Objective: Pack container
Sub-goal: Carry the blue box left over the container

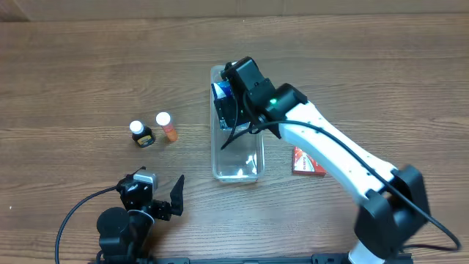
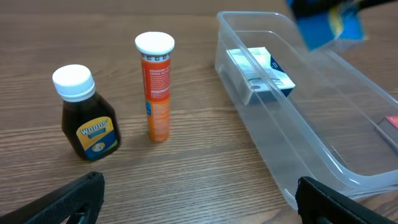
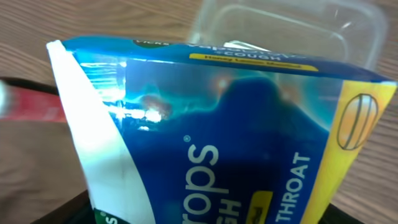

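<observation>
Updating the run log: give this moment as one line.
right hand shut on blue box over container | left hand open | container holds small box | outside: dark bottle, orange tube, red box

Six items, two robot arms, one wooden table (image 1: 73, 73).

The count: one clear container (image 1: 238, 167); two white-capped vessels, namely one dark bottle (image 1: 141, 134) and one orange tube (image 1: 168, 126); two small boxes, namely one white-and-blue box (image 2: 261, 73) and one red box (image 1: 308, 161); and one blue box (image 3: 249, 137) of throat drops. Each of the two arms carries a single two-finger gripper, the left gripper (image 2: 199, 183) and the right gripper (image 1: 229, 94).
</observation>
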Available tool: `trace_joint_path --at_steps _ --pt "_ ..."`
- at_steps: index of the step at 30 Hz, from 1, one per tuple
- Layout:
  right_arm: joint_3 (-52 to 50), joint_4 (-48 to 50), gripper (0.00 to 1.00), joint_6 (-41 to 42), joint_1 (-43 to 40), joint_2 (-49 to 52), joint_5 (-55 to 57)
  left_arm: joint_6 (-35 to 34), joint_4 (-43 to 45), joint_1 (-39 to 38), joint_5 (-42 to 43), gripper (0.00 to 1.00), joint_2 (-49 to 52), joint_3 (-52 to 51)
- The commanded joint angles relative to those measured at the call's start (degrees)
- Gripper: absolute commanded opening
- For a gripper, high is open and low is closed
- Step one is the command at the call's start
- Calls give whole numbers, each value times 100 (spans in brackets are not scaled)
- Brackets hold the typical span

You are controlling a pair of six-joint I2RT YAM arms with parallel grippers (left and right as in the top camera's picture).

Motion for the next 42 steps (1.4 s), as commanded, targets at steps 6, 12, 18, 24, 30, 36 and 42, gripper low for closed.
trace_joint_path --at_steps 6,12,18,24,30,36,42 --pt "98 636 75 -396 -420 522 20 85 15 24 44 100 -52 -13" --pt "107 837 92 -538 -422 551 -280 85 15 24 44 100 -52 -13" --pt "120 787 96 -490 -417 549 -560 85 15 24 44 100 -52 -15" --pt "122 710 88 -297 -426 498 -496 85 15 24 44 100 -52 -13" --pt "125 219 65 -192 -413 146 -498 85 15 24 44 100 -52 -15" --pt "116 -389 32 144 -413 17 -570 85 15 24 44 100 -52 -15" --pt "111 -581 7 160 -391 26 -1180 85 15 24 44 100 -52 -15"
